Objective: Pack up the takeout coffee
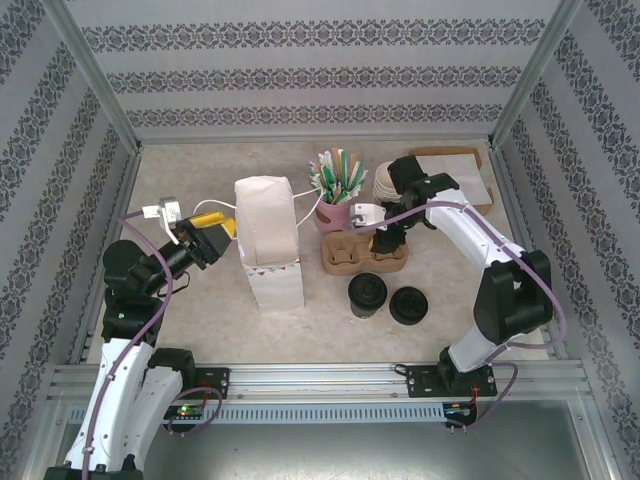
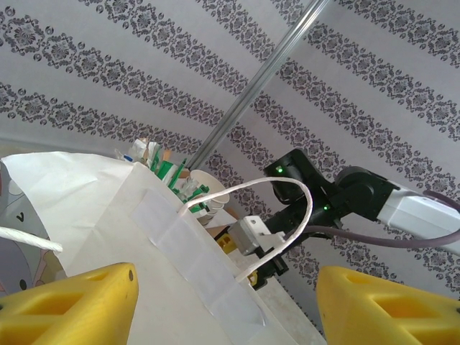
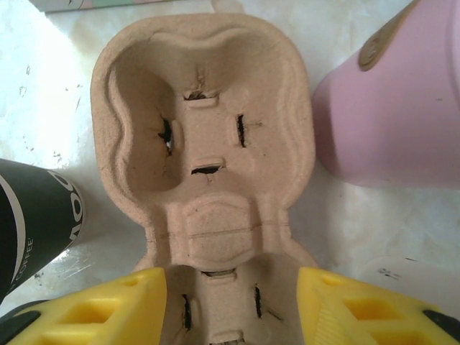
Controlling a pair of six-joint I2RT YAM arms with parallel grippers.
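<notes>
The takeout coffee (image 1: pixel 367 293), a dark cup under a black lid, stands on the table in front of a brown pulp cup carrier (image 1: pixel 345 255). In the right wrist view the coffee's dark side (image 3: pixel 32 215) is at the left edge. My right gripper (image 1: pixel 385 240) points down over the carrier's right well. Its yellow fingers (image 3: pixel 231 277) stand apart over that well's rim on the carrier (image 3: pixel 205 122). A white paper bag (image 1: pixel 268 235) stands upright at centre. My left gripper (image 1: pixel 212 232) is at the bag's left side, open, with the bag's wall (image 2: pixel 108 215) ahead of its fingers (image 2: pixel 226 280).
A pink holder of straws (image 1: pixel 335 205) stands just behind the carrier; its pink side (image 3: pixel 395 108) is close on the right. Behind it are stacked cream cups (image 1: pixel 385 183) and brown napkins (image 1: pixel 455 170). A loose black lid lies beside the coffee. The bag's string handle (image 2: pixel 302 208) arches up.
</notes>
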